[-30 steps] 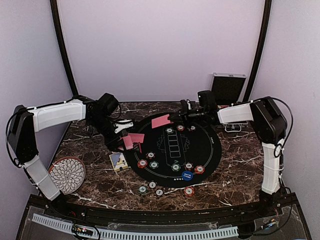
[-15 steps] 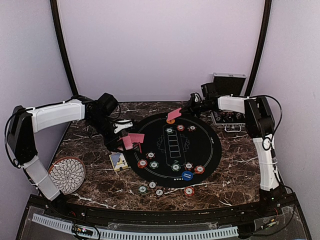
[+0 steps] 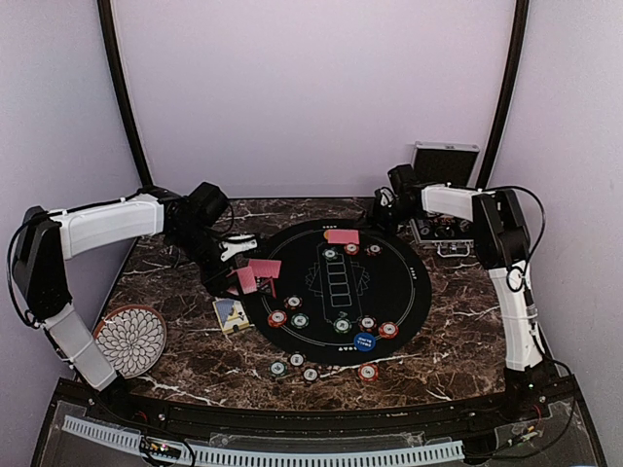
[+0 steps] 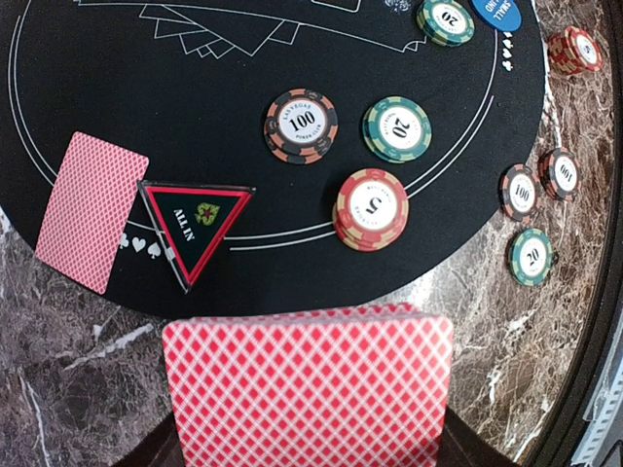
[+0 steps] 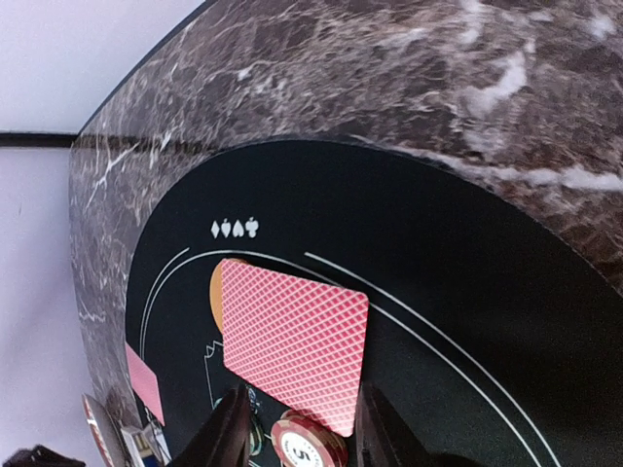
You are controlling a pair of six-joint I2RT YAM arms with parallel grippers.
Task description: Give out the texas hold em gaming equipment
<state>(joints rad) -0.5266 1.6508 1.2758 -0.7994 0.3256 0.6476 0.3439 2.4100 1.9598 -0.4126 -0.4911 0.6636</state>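
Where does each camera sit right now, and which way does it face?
Top external: high behind the arm bases, looking down over the marble table and black mat; left arm and right arm show.
Left wrist: on the left arm, looking down at the mat's edge and chips; the held deck hides the left gripper.
Right wrist: low on the right arm, looking across the mat at a lying card; open right gripper at the bottom.
Shared: that card shows in top and right wrist views.
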